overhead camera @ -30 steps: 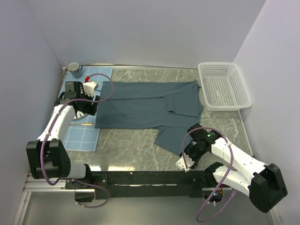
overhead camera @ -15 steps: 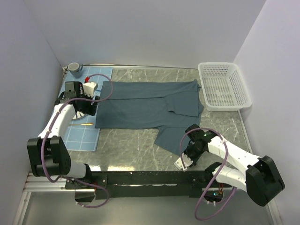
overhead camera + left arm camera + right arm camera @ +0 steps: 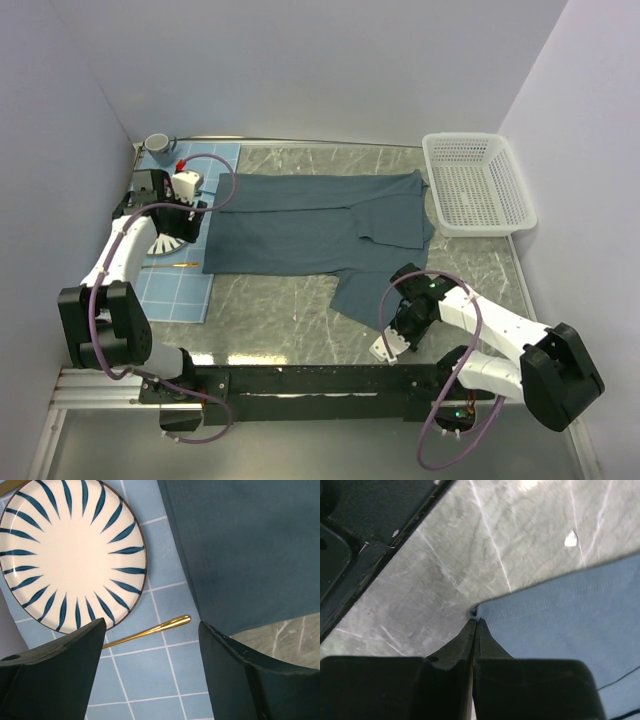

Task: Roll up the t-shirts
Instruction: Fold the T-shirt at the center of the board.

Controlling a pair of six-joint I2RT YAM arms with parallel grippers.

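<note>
Pinching stitched corner of soft t-shirt (image 3: 560, 625): right gripper (image 3: 474, 622) | left gripper (image 3: 151, 630) spread, seemingly hovering by round striped plate (image 3: 70, 550)

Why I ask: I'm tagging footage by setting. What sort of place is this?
Likely a robot-lab test cell, not a home: blank walls box in a marble-look table staged with a t-shirt, basket and plate.

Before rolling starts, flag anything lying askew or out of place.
The t-shirt is not squared up: one flap juts toward the near edge, its corner pinched in the right gripper, and another edge overlaps the checked placemat. Nothing spilled.
</note>
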